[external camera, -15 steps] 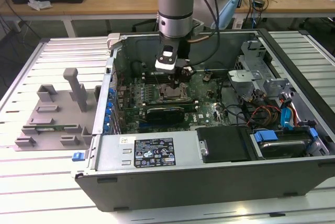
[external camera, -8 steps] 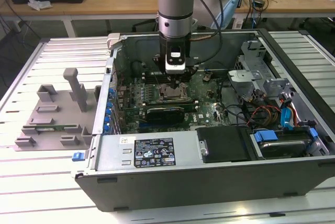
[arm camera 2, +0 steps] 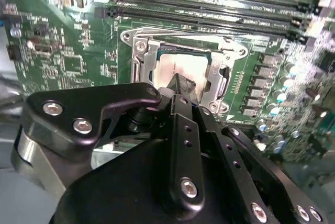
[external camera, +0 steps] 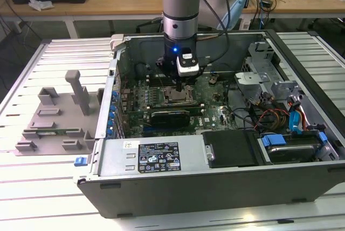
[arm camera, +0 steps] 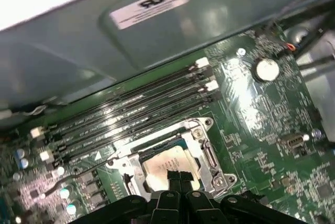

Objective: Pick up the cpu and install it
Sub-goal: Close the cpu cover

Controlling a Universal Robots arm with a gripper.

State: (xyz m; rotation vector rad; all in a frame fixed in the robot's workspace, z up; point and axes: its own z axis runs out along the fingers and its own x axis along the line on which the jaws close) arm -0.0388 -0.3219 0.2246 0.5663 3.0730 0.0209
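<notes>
Looking down into the open case [external camera: 161, 188], you are seeing the gripper [external camera: 180, 86] hanging low over the board, at twelve o'clock from the long card [external camera: 170, 116] in the exterior view. In both wrist views the cpu [arm camera 2: 178, 67] [arm camera: 163, 164] is lying flat inside the socket frame [arm camera 2: 140, 59] [arm camera: 208, 153], its silver top showing. The gripper's tips [arm camera 2: 183, 85] [arm camera: 180, 176] are sitting at or just above that top. The jaws are looking drawn together with almost no gap, and they are gripping nothing I can make out.

As a judgement, the risk is lying in the seating. If the cpu is resting slightly askew, any downward push from the tips could be bending the socket contacts. If the tips are sticking to the lid, pulling away could be dragging it out of square. I cannot tell whether the frame is latched.

As for writing, a printed label [external camera: 159, 158] is sitting on the case's near panel, at six o'clock from the socket in the exterior view. A white sticker [arm camera: 149, 4] is showing on the case wall beyond the memory slots [arm camera: 131, 110] in the first wrist view. I am leaving the print of both unread.
</notes>
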